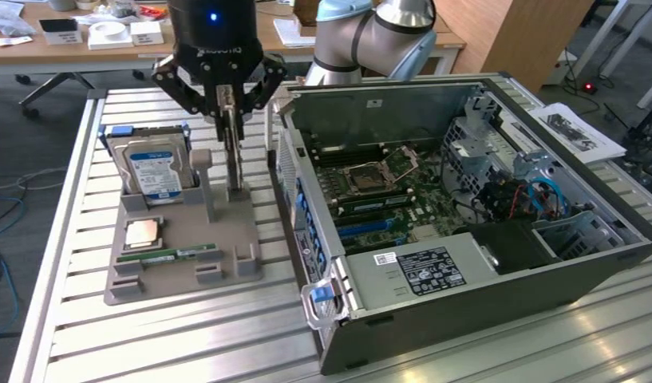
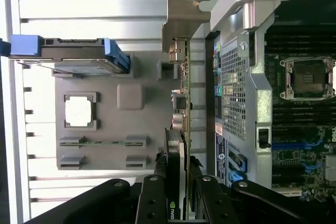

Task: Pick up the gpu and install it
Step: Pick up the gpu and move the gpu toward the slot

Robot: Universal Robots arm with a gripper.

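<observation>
This is a robotics lab set up in an office-like room. A robot arm (image 1: 379, 36) with a black tool (image 1: 232, 128) stands over a slatted aluminium surface (image 1: 176, 335), which carries an opened computer case (image 1: 432, 319) with its motherboard (image 1: 389, 199) bare and a grey parts fixture (image 1: 230, 239). Behind are a wooden desk (image 1: 49, 48) strewn with boxes, a chair base (image 1: 54, 84), and loose cables (image 1: 1, 199) on the floor.

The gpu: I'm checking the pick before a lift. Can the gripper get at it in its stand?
Likely yes: the gripper straddles the upright gpu, fingers against both faces; the hard drive and case wall stand apart from it.
</observation>
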